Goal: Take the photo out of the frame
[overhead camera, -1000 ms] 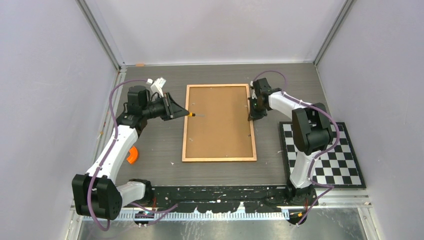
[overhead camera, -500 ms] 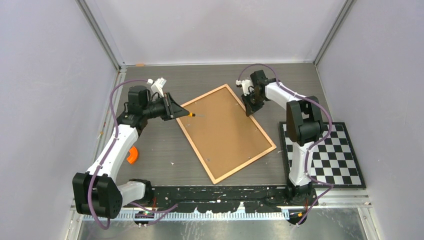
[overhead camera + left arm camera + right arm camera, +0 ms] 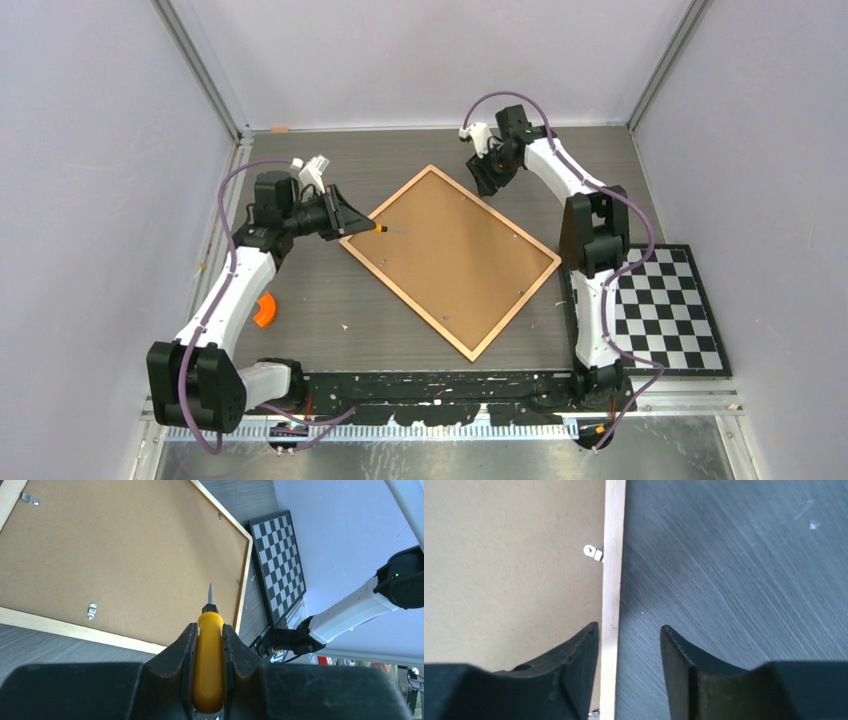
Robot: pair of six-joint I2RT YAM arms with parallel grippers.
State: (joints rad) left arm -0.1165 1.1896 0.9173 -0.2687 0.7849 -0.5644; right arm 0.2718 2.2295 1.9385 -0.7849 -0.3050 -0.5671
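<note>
Frame (image 3: pixel 450 255): face down and skewed at the centre of the top view, photo hidden beneath the backing board (image 3: pixel 125 550).
Left gripper (image 3: pixel 358 224): clamped on a screwdriver (image 3: pixel 209 650), tip over the frame's left corner.
Right gripper (image 3: pixel 630 632): fingers apart over the far border.
Progress: clips (image 3: pixel 92 611) look unturned, so the board and photo are still to remove.

We looked down from above and behind on the whole table (image 3: pixel 320 290); both wrist cameras sat close over the frame (image 3: pixel 450 260), which all views shared.
</note>
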